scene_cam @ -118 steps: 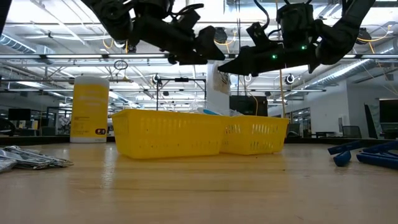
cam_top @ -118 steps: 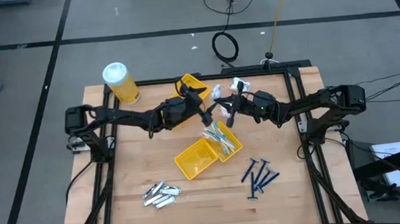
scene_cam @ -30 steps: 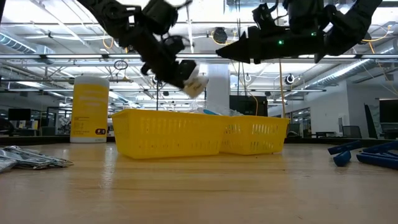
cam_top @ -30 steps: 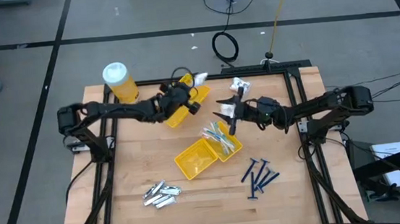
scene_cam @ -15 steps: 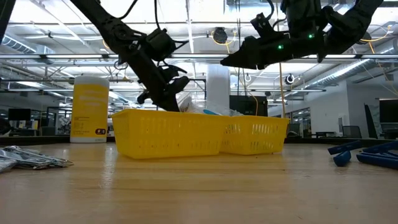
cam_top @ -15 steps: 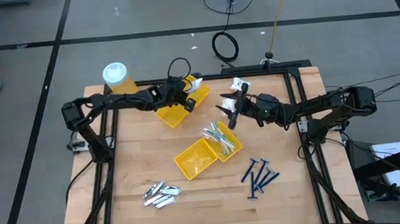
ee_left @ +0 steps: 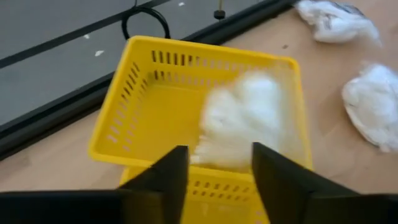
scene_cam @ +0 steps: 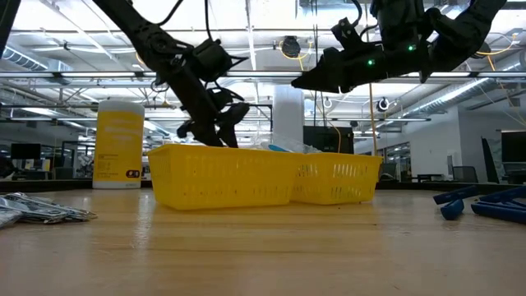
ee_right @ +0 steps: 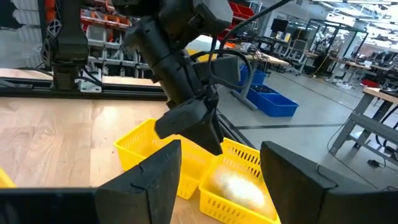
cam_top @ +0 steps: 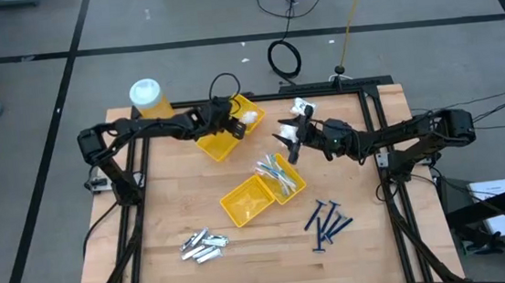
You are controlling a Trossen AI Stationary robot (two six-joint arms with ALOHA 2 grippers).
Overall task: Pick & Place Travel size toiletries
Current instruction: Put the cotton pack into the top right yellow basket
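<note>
Hovering over the far yellow slotted plastic tray (cam_top: pixel 225 135) at about eleven o'clock on the pale wooden table (cam_top: pixel 167 213): the left gripper (cam_top: pixel 230 122), fingers (ee_left: pixel 163 176) standing apart with nothing between them. Lying blurred in that tray, just past those fingertips and free of them: a white crinkly packet (ee_left: pixel 249 118), showing too in the right wrist view (ee_right: pixel 239 184) and as a white patch from above (cam_top: pixel 249 117).

Hanging above the table near one o'clock, well clear of the wood: the right gripper (cam_top: pixel 283 142), fingers (ee_right: pixel 152 171) spread and empty, pointing toward the left arm and the far tray.

Resting on the wood at the far edge, around twelve to one o'clock: more white crinkly packets (cam_top: pixel 301 108), two of them seen beside the tray from the left wrist (ee_left: pixel 373 102).

Sitting at the table's centre: a second yellow slotted tray (cam_top: pixel 249 202), and touching it on the three o'clock side a third tray (cam_top: pixel 298 185) holding slim pale sticks in clear wrap (cam_top: pixel 275 171).

Lying at about five o'clock: a cluster of thin dark-blue razor-like sticks (cam_top: pixel 326 222). Lying at about seven o'clock: a group of short silver-grey tubes (cam_top: pixel 203 245).

Standing at the ten o'clock corner: a yellow jar with a white lid (cam_top: pixel 151 103).
</note>
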